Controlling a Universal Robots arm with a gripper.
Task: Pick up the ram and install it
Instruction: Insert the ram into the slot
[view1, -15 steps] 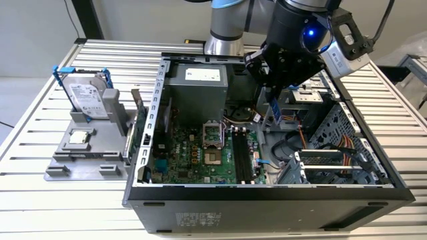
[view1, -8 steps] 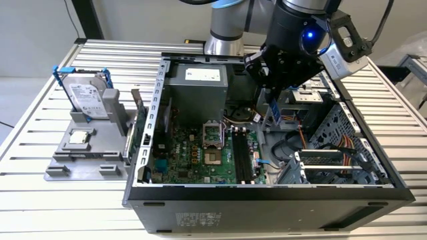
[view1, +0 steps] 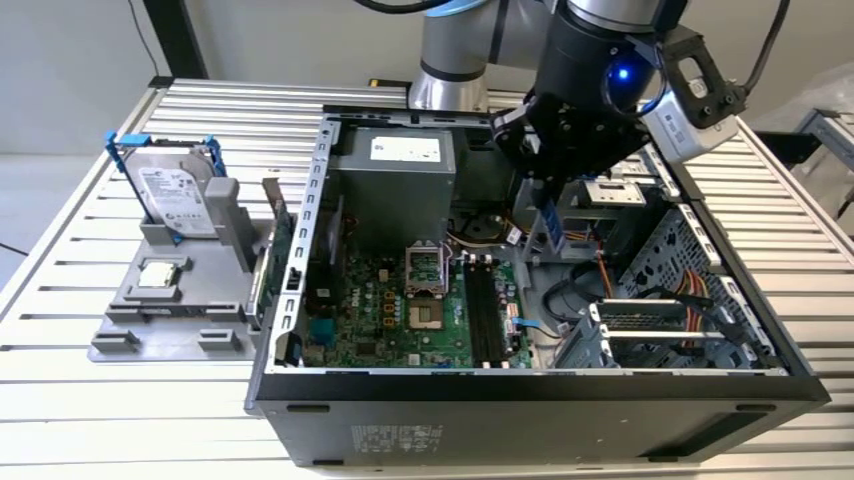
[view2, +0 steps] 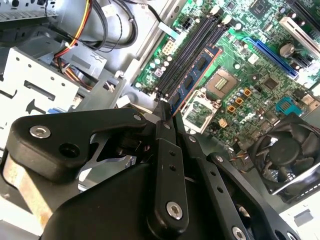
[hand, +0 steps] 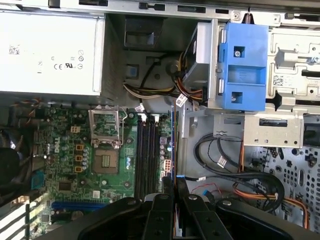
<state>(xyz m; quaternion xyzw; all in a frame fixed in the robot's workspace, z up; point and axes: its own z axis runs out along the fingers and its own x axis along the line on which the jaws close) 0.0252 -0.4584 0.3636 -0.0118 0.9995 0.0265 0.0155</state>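
Note:
My gripper (view1: 545, 192) hangs inside the open computer case, shut on the ram (view1: 545, 226), a thin blue-green stick held upright on its edge. In the second wrist view the ram (view2: 194, 79) juts out from the fingertips of my gripper (view2: 165, 114) and floats above the black memory slots (view2: 187, 50), roughly parallel to them. The first wrist view shows the ram (hand: 172, 145) edge-on, beside the memory slots (hand: 147, 150) and off toward the drive-cage side, with my gripper (hand: 174, 184) pinching its near end. The memory slots (view1: 487, 312) lie lower down on the motherboard, apart from the stick.
A grey power supply (view1: 394, 180) fills the case's far end. The CPU socket (view1: 424, 290) lies beside the slots. Bundled cables (hand: 235, 165) and a blue drive bracket (hand: 245, 65) sit by the drive cage. A hard drive in a blue frame (view1: 174, 195) stands on a grey holder at the exterior view's left.

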